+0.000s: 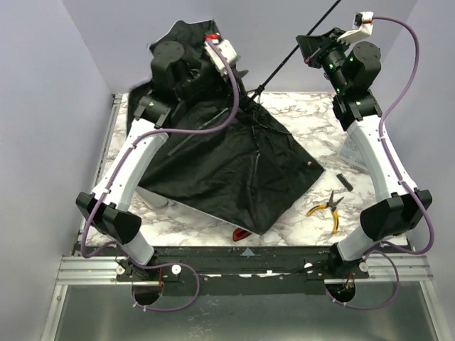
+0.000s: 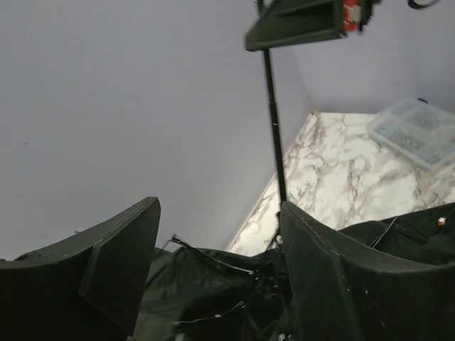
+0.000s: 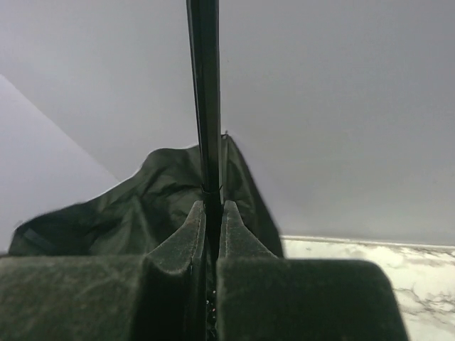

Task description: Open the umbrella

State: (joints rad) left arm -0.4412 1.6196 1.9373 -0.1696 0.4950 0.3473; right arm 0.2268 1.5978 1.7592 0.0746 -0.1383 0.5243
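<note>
The umbrella (image 1: 227,170) lies with its black lining up across the table's middle, thin ribs showing. A sliver of pale outer fabric shows at its near left edge. Its thin black shaft (image 1: 284,60) rises from the hub toward the back right. My right gripper (image 1: 307,41) is raised at the back and shut on the shaft (image 3: 202,85), fingertips pinching it (image 3: 213,207). My left gripper (image 1: 238,74) hovers at the hub, jaws wide open (image 2: 219,213), with lining and ribs (image 2: 213,259) between them and the shaft (image 2: 272,114) beside its right finger. The handle is out of view.
Yellow-handled pliers (image 1: 325,206) lie at the front right. A red-and-black utility knife (image 1: 242,234) pokes out under the canopy's near edge. A clear plastic box (image 1: 353,153) sits at the right, also in the left wrist view (image 2: 416,131). Grey walls surround the table.
</note>
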